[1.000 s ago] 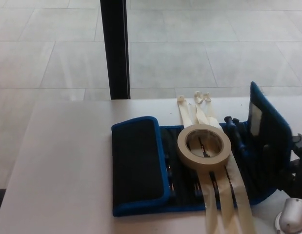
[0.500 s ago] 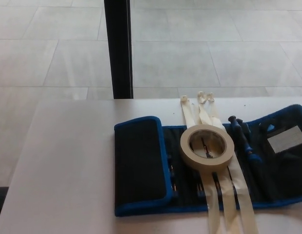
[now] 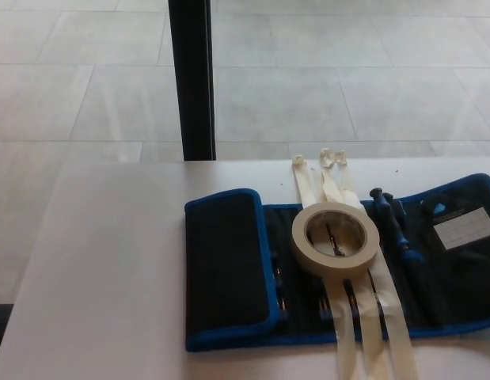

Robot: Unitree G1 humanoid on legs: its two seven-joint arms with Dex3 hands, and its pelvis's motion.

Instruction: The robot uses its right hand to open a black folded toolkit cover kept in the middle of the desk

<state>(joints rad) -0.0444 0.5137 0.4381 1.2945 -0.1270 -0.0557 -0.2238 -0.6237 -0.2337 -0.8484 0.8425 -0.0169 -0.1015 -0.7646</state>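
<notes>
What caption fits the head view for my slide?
Black toolkit cover with right flap laid open, left flap folded, tape roll on top; no hands in view.

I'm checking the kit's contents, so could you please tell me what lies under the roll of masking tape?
The tape roll rests on cream tape strips laid across the open toolkit cover. Through its hole a slim dark tool shows. Whatever sits beneath the ring and strips is covered.

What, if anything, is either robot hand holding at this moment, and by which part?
Nothing is held. Neither hand is in view; the toolkit cover lies on the desk with its right flap open flat and the tape roll resting on it.
</notes>
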